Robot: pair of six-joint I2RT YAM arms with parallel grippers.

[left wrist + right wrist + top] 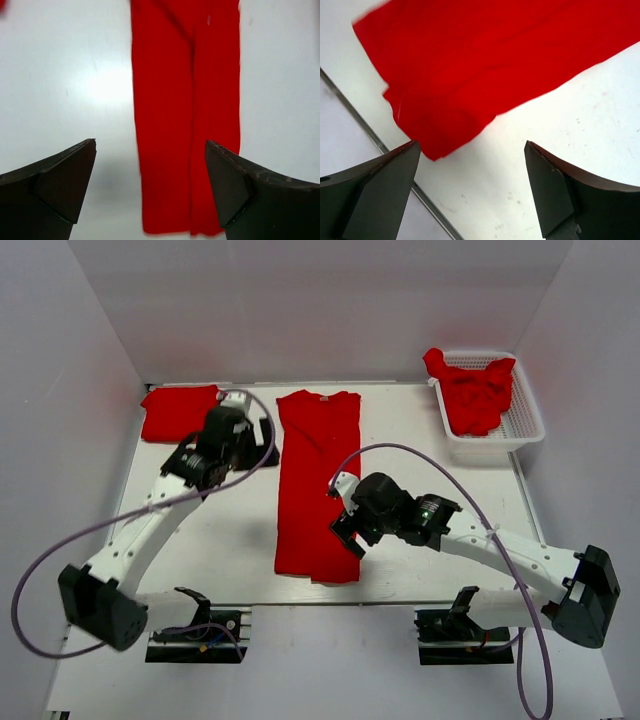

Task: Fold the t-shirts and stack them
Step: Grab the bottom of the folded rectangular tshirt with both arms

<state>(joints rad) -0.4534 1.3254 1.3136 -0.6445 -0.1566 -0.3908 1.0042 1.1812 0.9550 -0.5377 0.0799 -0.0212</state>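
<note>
The long red t-shirt [317,485] is laid out flat down the middle of the desk [220,540], sides folded in so it's a narrow strip, collar at the far end and hem near the front edge. A second folded t-shirt [180,412] sits at the far left corner, well apart from it. More crumpled t-shirts [475,395] are piled in a white mesh basket [525,425] at the far right, one hanging over the rim. The right end effector [470,145] is above the near right corner of the long shirt, fingers spread wide with nothing in them. The left end effector [150,145] is off the strip's left side near the folded one, also gaping wide and holding nothing. Both arms trail purple cables [420,452], and the right one loops over the desk beside the strip.
</note>
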